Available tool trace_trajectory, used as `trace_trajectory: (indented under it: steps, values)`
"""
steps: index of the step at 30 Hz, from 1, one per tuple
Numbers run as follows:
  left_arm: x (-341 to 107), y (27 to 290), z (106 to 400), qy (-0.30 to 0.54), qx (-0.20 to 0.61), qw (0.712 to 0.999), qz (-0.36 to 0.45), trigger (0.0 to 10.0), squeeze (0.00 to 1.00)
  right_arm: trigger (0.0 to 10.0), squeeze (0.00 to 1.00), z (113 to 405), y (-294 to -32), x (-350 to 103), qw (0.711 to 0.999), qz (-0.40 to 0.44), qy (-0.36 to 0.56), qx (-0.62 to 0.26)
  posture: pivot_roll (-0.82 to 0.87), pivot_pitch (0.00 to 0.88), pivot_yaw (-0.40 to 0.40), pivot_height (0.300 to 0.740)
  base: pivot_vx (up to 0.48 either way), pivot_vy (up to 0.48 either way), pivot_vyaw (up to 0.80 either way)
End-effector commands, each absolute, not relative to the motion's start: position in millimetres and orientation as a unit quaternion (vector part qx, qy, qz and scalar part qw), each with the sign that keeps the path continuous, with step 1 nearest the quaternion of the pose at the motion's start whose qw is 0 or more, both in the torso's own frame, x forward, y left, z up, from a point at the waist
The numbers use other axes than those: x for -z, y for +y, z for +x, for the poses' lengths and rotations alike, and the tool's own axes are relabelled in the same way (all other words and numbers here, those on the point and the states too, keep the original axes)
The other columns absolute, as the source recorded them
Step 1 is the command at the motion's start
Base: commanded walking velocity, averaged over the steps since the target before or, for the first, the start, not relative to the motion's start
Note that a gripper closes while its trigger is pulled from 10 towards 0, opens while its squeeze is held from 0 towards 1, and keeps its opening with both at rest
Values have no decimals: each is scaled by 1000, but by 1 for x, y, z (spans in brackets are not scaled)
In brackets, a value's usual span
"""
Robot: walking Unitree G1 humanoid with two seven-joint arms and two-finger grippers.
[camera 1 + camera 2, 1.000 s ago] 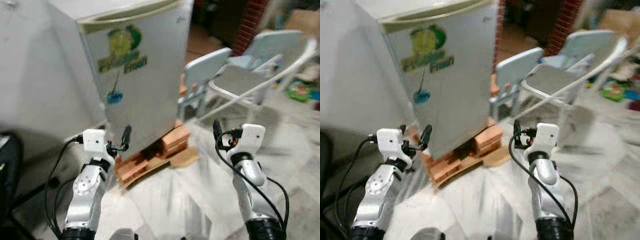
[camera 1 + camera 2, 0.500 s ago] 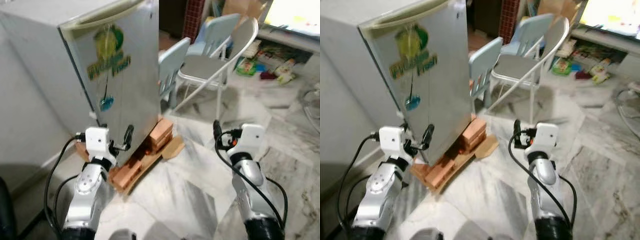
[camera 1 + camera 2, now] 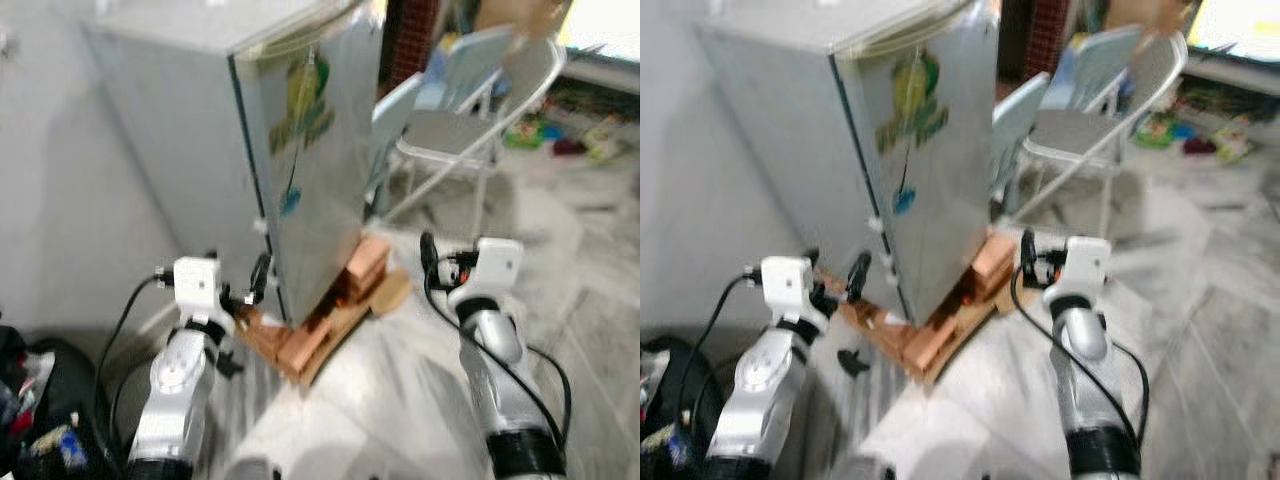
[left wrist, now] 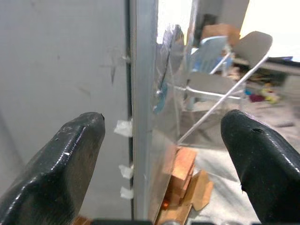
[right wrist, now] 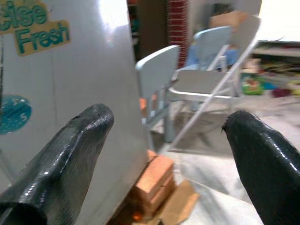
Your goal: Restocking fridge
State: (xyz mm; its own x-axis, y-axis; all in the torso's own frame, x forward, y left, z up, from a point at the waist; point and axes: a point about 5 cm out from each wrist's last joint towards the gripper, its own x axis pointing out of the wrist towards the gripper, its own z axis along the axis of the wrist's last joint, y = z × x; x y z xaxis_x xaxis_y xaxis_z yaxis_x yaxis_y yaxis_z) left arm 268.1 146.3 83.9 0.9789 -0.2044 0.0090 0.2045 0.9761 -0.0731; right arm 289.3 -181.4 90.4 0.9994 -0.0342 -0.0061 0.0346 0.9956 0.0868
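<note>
Directly ahead of the robot stands one small grey fridge (image 3: pixel 300 150), its door shut, raised off the marble floor (image 3: pixel 420 380) on a stack of bricks (image 3: pixel 330 310) and board. The door face carries a green "Fresh" sticker (image 3: pixel 912 105) and turns toward the robot's right; the door's free vertical edge (the seam running top to bottom, seen square-on in the left wrist view) lies straight in front of the left gripper (image 3: pixel 256 285). That seam's long axis is upright, so any pull on it would have to come from the side, across the seam.

Left gripper: fingers spread wide, holding nothing, just beside the fridge's lower front corner and clearly the nearer of the two. Right gripper (image 3: pixel 1028 262): fingers likewise spread and empty in its wrist view, held off the door's far side, near the bricks but apart from the fridge. Judged from this layout, the left arm is better placed to open the door.

Count: one fridge, two grippers, and behind the fridge at least two chairs, a pale blue plastic chair (image 3: pixel 1020 115) and a grey folding chair (image 3: pixel 470 120). No goods to stock can be made out in either gripper. Dark clutter (image 3: pixel 30 420) lies at the robot's far left, too blurred to name.
</note>
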Motion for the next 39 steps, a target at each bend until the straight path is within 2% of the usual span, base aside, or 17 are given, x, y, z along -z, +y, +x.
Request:
trace_trajectory:
  steps: [1, 4, 21, 31, 39]
  values:
    - [-86, 153, 269, -4, 100, 995, -28, 10000, 0, 10000, 0, 292, -172, -96, 999, 47, -8, 3, 63, 0, -2, 740, 251, 412, 0]
    - [-87, 151, 269, -6, 102, 994, -31, 10000, 0, 10000, 0, 292, -170, -96, 999, 43, -11, -1, 63, 0, -2, 740, 315, 123, 0]
    - [-86, 138, 263, -12, 145, 989, -36, 10000, 0, 10000, 0, 292, -169, -99, 999, 40, -15, 3, 55, 0, 1, 740, 0, 0, 0]
    - [-86, 131, 261, -17, 151, 988, -42, 10000, 0, 10000, 0, 296, -169, -100, 999, 37, -13, -4, 68, 0, -17, 740, 444, 0, 0]
    - [-85, 131, 261, -14, 155, 987, -41, 10000, 0, 10000, 0, 295, -167, -100, 999, 36, -15, -7, 64, 0, -18, 740, 480, 0, -588]
